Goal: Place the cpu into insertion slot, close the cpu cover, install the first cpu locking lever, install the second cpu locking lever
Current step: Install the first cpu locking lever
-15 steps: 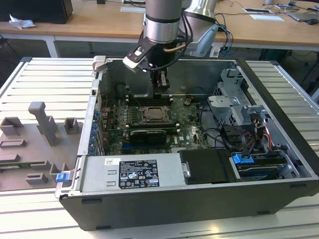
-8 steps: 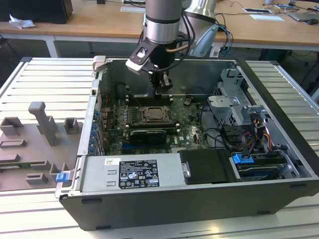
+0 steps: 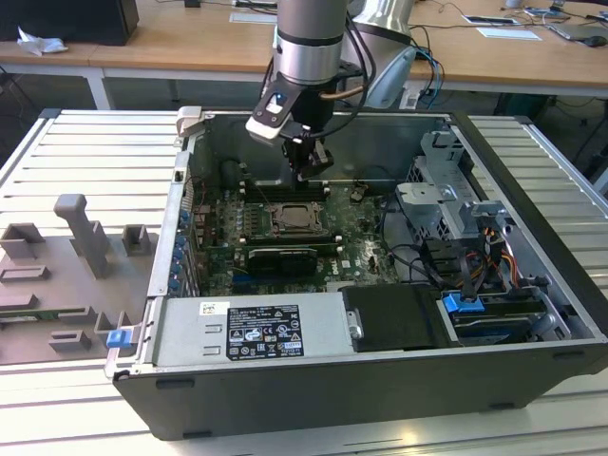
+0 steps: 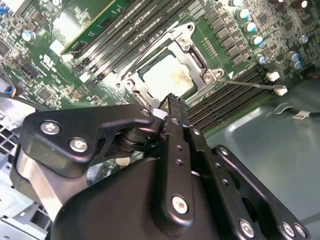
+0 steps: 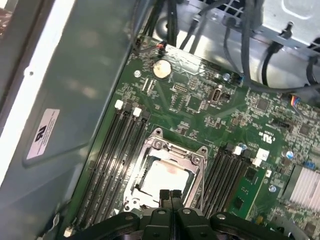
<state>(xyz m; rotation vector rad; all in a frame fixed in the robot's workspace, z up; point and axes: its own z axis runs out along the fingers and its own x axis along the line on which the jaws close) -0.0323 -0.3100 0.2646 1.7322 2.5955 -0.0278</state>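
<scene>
The fingers (image 5: 164, 197) are pressed together with nothing visible between them. In the exterior view they hang inside the open computer case (image 3: 399, 389), just over the far edge of the insertion slot (image 3: 299, 223), so the slot lies below them and slightly toward the near side. The cpu (image 5: 162, 177) already sits flat in the slot with the cpu cover (image 5: 175, 149) lying down around it, and in the second wrist view a thin lever rod (image 4: 245, 83) runs from one corner of the slot out across the memory slots (image 4: 235, 100).
</scene>
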